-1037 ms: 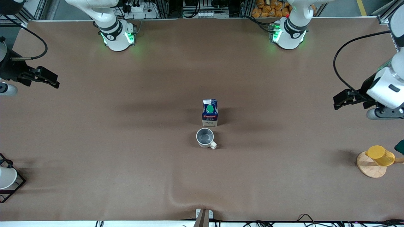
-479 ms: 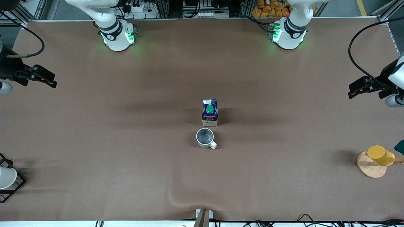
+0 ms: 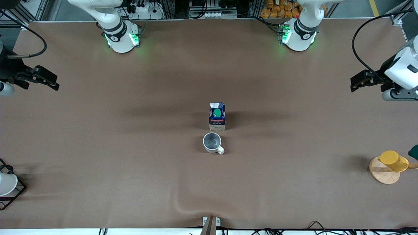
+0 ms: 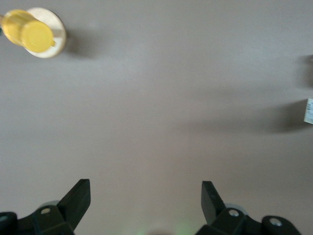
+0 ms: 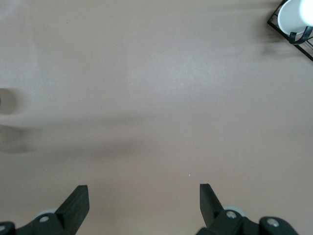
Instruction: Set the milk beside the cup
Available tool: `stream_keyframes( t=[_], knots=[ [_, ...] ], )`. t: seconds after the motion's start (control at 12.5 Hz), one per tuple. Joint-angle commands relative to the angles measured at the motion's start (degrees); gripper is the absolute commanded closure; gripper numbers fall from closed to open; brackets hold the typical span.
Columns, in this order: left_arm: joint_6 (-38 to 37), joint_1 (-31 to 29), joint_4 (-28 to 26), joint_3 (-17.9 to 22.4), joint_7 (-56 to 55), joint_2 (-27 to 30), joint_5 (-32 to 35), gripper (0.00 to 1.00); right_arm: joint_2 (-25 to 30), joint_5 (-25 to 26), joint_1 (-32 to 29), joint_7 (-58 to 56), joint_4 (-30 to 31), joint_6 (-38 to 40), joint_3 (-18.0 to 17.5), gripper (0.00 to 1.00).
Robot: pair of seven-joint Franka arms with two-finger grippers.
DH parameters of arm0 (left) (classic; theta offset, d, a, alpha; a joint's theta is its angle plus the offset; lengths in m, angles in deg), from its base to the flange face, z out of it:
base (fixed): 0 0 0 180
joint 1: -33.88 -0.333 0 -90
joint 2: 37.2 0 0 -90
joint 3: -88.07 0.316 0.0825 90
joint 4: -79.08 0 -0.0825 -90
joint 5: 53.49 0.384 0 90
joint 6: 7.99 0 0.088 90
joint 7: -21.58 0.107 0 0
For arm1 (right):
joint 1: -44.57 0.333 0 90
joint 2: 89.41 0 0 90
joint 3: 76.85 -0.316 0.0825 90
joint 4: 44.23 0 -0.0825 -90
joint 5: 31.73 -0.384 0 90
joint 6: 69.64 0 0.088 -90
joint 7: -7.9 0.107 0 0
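Two task items sit mid-bench on the brown paper-covered bench (image 3: 130,137): the small dark-blue gable-top milk carton (image 3: 217,117) with green round cap, red label band and whitish lower panel stands upright, and the small off-white ceramic mug (image 3: 213,143) with grey interior and stubby handle stands just beside it, nearer the front camera, a narrow gap between them, not touching. Mug upright, mouth up, nothing visible inside. Left gripper (image 3: 356,81) hangs in the air over the left arm's end of the bench, fingers (image 4: 78,197) spread wide, nothing between them; left wrist view shows bare bench under it, with the yellow cup in the top-left corner and an edge of the carton at the frame border. Right gripper (image 3: 49,81) is over the right arm's end of the bench, fingers (image 5: 76,203) also wide apart and holding nothing. Both grippers well apart from carton and mug. Yellow cup (image 3: 393,161) hangs on a wooden mug stand with a round base at the left arm's end, nearer the front camera. White cup (image 3: 7,183) in a black wire rack (image 3: 14,195) at the right arm's end, also nearer the front camera.
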Motion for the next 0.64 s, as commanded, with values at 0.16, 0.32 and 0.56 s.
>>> stream_keyframes(
  t=[0.16,0.32,0.56],
  knots=[
    [0.28,2.05,-1.70,4.33,1.83,2.09,-1.78,0.00,0.16,0.03,0.19,-1.11,-0.44,0.50,0.32,0.00],
    [0.63,2.04,-1.70,3.90,2.28,2.09,-1.17,0.00,0.16,0.03,0.01,-1.11,-0.44,0.50,0.32,0.00],
    [1.86,1.95,-1.70,3.98,4.91,2.96,-1.17,0.00,0.16,0.03,0.01,-1.11,-0.35,0.50,0.32,0.00]
  ],
)
